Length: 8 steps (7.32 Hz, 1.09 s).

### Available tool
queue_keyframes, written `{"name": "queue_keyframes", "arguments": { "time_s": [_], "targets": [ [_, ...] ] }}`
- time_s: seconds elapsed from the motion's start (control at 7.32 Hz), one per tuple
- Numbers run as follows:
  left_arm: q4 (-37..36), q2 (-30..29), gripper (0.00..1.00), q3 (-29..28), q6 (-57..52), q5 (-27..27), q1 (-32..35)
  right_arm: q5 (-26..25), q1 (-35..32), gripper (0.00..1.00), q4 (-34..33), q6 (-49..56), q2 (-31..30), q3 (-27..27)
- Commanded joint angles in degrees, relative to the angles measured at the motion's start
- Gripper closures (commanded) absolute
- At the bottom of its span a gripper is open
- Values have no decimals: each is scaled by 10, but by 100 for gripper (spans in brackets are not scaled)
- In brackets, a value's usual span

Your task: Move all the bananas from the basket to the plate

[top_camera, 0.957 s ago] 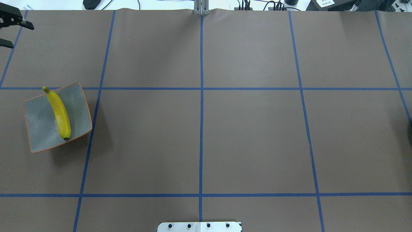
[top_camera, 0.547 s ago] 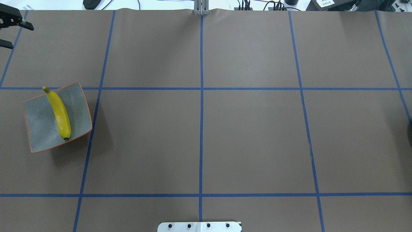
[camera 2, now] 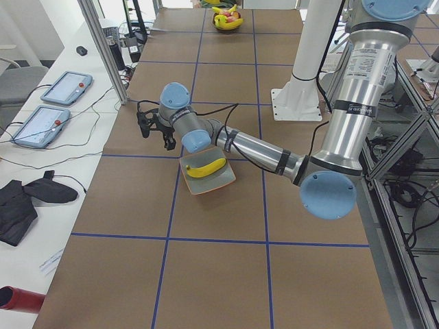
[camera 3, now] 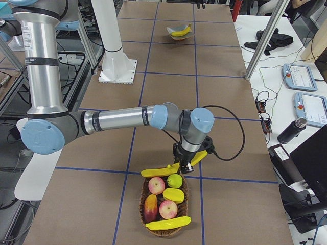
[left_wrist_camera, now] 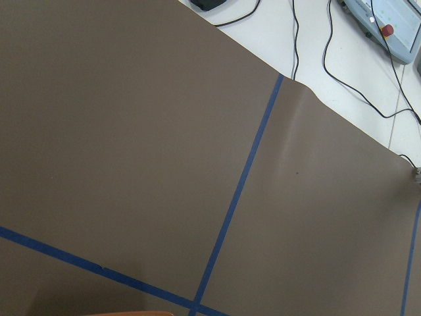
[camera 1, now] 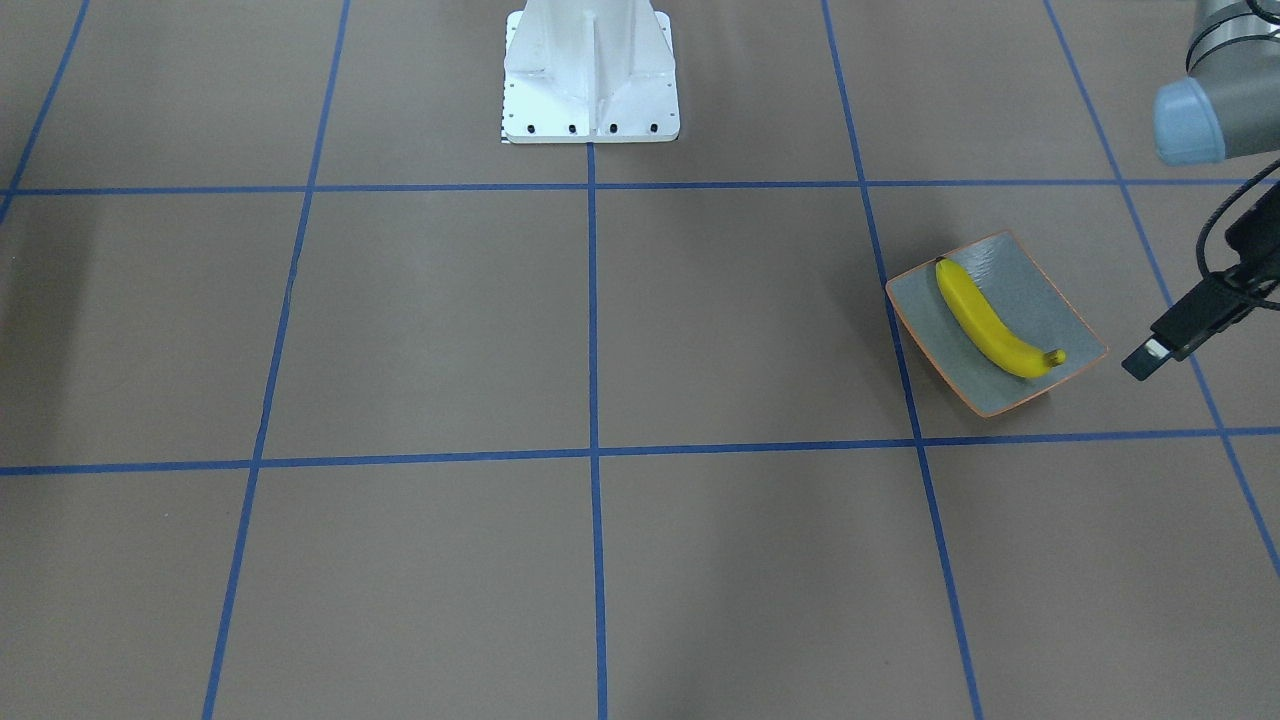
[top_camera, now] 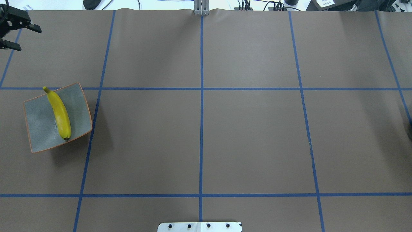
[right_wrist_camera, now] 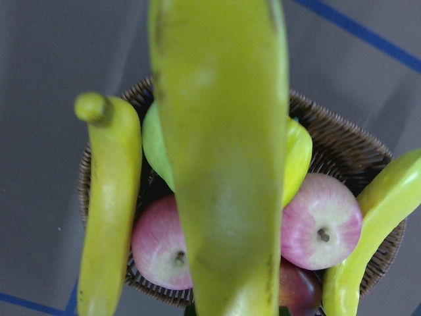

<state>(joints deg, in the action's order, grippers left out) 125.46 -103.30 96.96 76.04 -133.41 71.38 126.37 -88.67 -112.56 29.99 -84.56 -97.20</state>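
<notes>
Plate (top_camera: 38, 129) at the left end of the table (top_camera: 251, 129) in the overhead view, one banana (top_camera: 59, 112) lying across it from rim to rim. The left gripper (top_camera: 30, 40) hangs at the far left corner, well apart from the plate, fingers spread and empty.

Front view: the banana lies in the plate, and the left arm (camera 1: 1200, 110) enters at the right edge.

Left side view: the left gripper is near the plate, not touching it.

Right side view: at the table's right end the right gripper (camera 3: 186, 162) is above the basket (camera 3: 143, 201) with a second banana (camera 3: 200, 155) at it. The fingers pinch it. Two more bananas (camera 3: 158, 172) lie in the basket among apples (camera 3: 167, 209).

Left wrist view: brown table crossed by blue tape (left_wrist_camera: 243, 178).

Right wrist view: the second banana fills the middle, above the basket, with a banana at either side.
</notes>
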Motion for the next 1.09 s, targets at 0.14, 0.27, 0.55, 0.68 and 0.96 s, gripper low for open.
{"name": "queue_keyframes", "arguments": {
  "time_s": [0.14, 0.27, 0.55, 0.68, 0.96],
  "targets": [
    [5, -12, 0, 0, 5, 27, -35, 77, 113, 100, -18, -211, 152, -6],
    [6, -24, 0, -1, 6, 27, -47, 94, 174, 100, -17, -302, 197, -4],
    [11, -57, 0, -15, 6, 28, -73, 95, 294, 100, -7, -517, 286, -4],
    [14, -74, 0, -19, 7, 31, -88, 94, 346, 100, 23, -622, 324, 0],
    [90, -89, 0, -30, 51, 83, -138, 91, 418, 100, 127, -781, 345, 0]
  ]
}}
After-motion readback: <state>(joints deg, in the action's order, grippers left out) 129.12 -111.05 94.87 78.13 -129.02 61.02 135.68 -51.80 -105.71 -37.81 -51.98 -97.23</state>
